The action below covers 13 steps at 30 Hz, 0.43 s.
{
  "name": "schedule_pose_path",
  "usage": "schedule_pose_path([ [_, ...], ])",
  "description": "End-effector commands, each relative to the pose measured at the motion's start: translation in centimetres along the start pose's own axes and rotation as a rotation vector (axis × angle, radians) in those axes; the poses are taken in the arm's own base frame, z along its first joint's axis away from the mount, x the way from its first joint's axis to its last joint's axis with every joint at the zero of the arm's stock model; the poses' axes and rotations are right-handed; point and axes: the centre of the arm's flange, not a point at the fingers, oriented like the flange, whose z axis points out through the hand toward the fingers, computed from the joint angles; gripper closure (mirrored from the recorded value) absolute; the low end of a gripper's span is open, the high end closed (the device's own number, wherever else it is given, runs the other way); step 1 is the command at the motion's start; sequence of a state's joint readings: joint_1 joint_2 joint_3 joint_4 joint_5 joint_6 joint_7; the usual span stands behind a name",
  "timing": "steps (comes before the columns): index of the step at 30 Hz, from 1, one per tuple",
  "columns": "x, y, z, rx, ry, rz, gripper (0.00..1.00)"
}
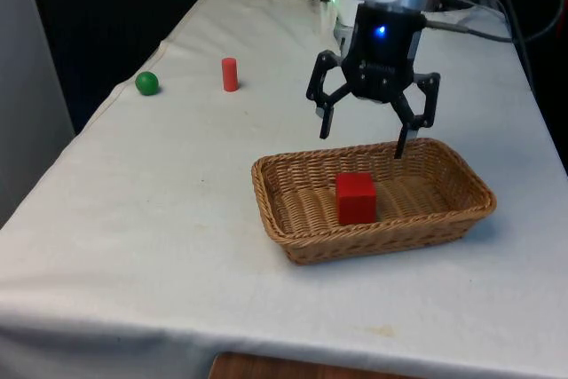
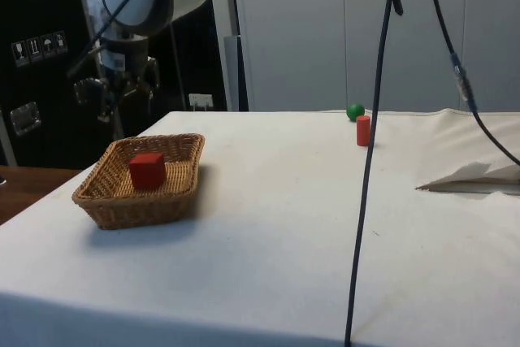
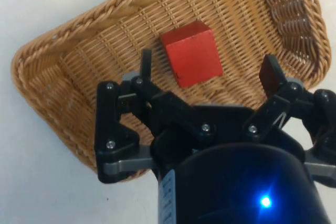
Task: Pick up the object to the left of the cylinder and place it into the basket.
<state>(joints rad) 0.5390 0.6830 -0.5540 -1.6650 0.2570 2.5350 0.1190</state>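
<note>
Green ball (image 1: 147,83) of smooth, glossy look, small and round, untouched on white-clothed counter (image 1: 177,219), to the front view's left of small red upright cylinder (image 1: 230,75). Black end effector (image 1: 365,133) splayed wide, grasping nothing, above woven wicker basket (image 1: 293,219) holding red wooden cube (image 1: 356,198). Judged barely begun: approach, grasp, carry and drop all left.

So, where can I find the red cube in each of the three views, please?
Front view: the red cube lies inside the basket, below the open gripper.
Side view: the cube sits in the basket at the picture's left, far from the red cylinder.
Wrist view: the cube lies on the basket floor between the gripper's fingers.
Shared landmark: the basket.
</note>
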Motion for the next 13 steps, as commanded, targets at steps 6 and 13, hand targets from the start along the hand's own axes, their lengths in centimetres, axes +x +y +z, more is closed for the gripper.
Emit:
schedule_pose_path([
  [6, 0.5, 0.2, -1.8, 0.0, -0.021, -0.015, 0.0],
  [13, 1.3, 0.2, -3.4, 0.013, -0.029, -0.023, 0.0],
])
